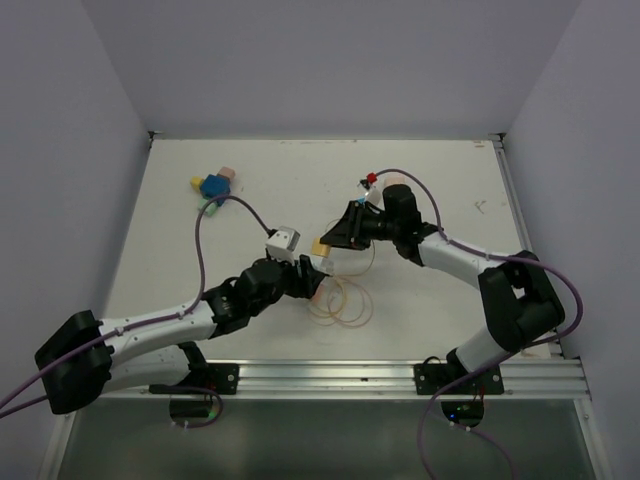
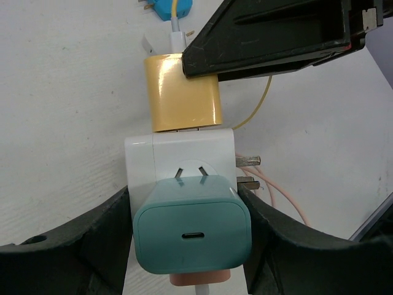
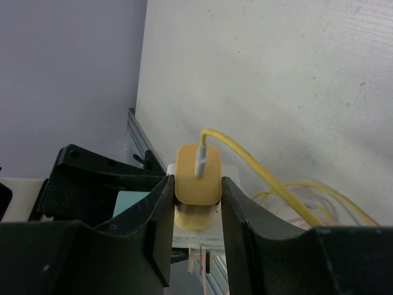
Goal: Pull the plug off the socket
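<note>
My right gripper is clamping on the yellow plug, which is sitting flush against the white socket mid-table. My left gripper is squeezing that socket by its sides, with a teal plug on its face. Bare table is lying open toward the far edge, and cables are looping just beside us.

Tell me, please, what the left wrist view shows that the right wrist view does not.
Only left wrist: the teal plug face-on with its port, and a blue plug at the top edge. Only right wrist: both right jaws pressing the sides of the yellow plug. Both: that yellow plug, seated in the white socket, and its cable.
</note>
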Available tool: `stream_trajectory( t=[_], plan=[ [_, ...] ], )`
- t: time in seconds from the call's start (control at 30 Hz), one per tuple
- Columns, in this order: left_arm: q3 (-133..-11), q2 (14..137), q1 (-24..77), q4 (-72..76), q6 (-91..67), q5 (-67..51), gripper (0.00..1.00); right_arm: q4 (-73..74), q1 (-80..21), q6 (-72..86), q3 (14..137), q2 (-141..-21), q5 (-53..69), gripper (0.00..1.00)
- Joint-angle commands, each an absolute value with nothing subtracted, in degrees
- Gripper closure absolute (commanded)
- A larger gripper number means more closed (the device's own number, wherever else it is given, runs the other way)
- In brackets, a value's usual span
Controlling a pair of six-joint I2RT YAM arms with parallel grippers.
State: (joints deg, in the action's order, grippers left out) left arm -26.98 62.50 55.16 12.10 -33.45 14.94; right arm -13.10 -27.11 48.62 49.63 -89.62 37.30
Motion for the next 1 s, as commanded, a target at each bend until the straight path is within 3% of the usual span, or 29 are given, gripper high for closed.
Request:
stream_trajectory(
  t=[0.0,0.43,0.77,0.97],
  plan=[
    [-25.7,60.6,58.0,1.3,-34.6,7.9,1.00,-21.2,-19.8,43.9,56.6,-86.9,22.2,1.00],
    [-26.2,58.5,58.2,-2.8,-36.0,6.1,1.00,-19.0,-16.6,42.2,61.6,-87.2,20.7,1.00],
    [-36.4,51.9,57.8,-12.7,-33.1,19.1,1.00,-4.8,-16.6,33.0,71.1,-84.3,22.2,1.00],
    [-40.1,52.9,49.3,-17.6,-28.9,19.5,1.00,3.4,-16.5,28.3,79.3,-81.7,17.3,1.00]
  ],
)
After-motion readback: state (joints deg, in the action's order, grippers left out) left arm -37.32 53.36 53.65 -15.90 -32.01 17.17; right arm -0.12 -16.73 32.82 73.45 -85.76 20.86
